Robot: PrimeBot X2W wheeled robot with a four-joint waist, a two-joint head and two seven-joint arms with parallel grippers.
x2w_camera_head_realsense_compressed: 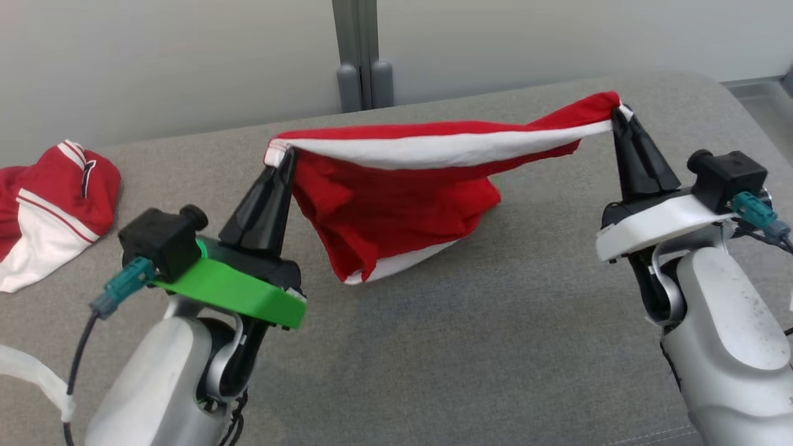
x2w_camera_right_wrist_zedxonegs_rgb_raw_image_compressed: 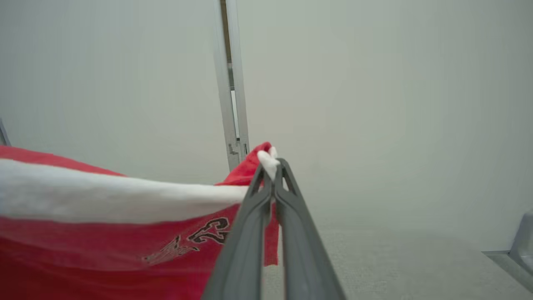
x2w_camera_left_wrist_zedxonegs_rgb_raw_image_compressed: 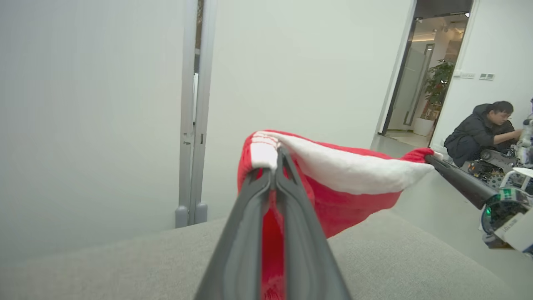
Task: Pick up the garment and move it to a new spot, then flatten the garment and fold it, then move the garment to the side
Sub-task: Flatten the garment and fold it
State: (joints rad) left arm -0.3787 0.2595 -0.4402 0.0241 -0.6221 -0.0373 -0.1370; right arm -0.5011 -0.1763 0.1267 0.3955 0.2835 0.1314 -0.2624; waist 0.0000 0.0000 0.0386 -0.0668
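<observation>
A red garment with a white band [x2w_camera_head_realsense_compressed: 396, 186] hangs stretched between my two grippers above the grey padded table [x2w_camera_head_realsense_compressed: 471, 347]. My left gripper [x2w_camera_head_realsense_compressed: 280, 155] is shut on its left corner, my right gripper [x2w_camera_head_realsense_compressed: 619, 113] is shut on its right corner. The cloth's lower part sags and its bottom tip touches the table. In the left wrist view the closed fingers [x2w_camera_left_wrist_zedxonegs_rgb_raw_image_compressed: 272, 166] pinch the garment [x2w_camera_left_wrist_zedxonegs_rgb_raw_image_compressed: 341, 175], and the right gripper [x2w_camera_left_wrist_zedxonegs_rgb_raw_image_compressed: 433, 158] holds the far corner. In the right wrist view the fingertips [x2w_camera_right_wrist_zedxonegs_rgb_raw_image_compressed: 272, 166] clamp the white hem of the garment [x2w_camera_right_wrist_zedxonegs_rgb_raw_image_compressed: 104, 216], which bears a dark printed emblem.
A second red and white garment [x2w_camera_head_realsense_compressed: 49, 204] lies crumpled at the table's left edge. A pale wall with a grey post [x2w_camera_head_realsense_compressed: 362, 56] stands behind the table. In the left wrist view a person [x2w_camera_left_wrist_zedxonegs_rgb_raw_image_compressed: 479, 133] crouches by equipment at the far right.
</observation>
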